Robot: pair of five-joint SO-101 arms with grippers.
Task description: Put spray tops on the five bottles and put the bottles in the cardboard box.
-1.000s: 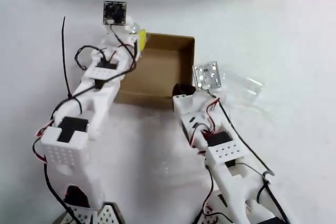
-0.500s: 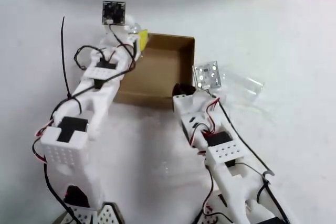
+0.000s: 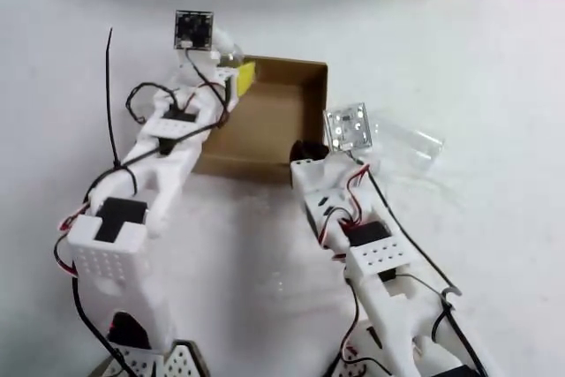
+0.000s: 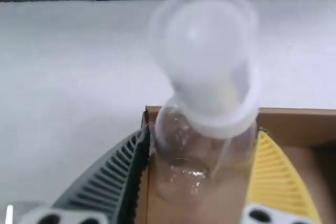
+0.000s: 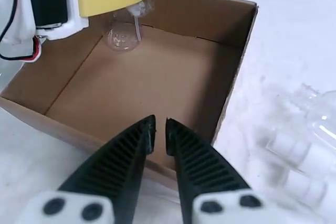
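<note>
Left gripper [image 4: 202,153]: clamped on a clear bottle [image 4: 205,77] over a far corner of the cardboard box [image 5: 157,93].
Right gripper [image 5: 159,129]: closed, empty, above the box's near wall.
Other bottles [image 3: 408,144]: lying on the counter [image 3: 477,59], just beside the box.

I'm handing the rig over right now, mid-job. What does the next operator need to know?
Left gripper: shut on a clear bottle, held over the far left corner of the box. A thin tube shows inside the bottle; I cannot confirm its top.
Right gripper: shut, empty, above the box's near wall.
Loose bottles lie on the table right of the box; count unclear.
Done: no bottle lies in the box yet.
Left: lower this one in, then top and box the rest.
</note>
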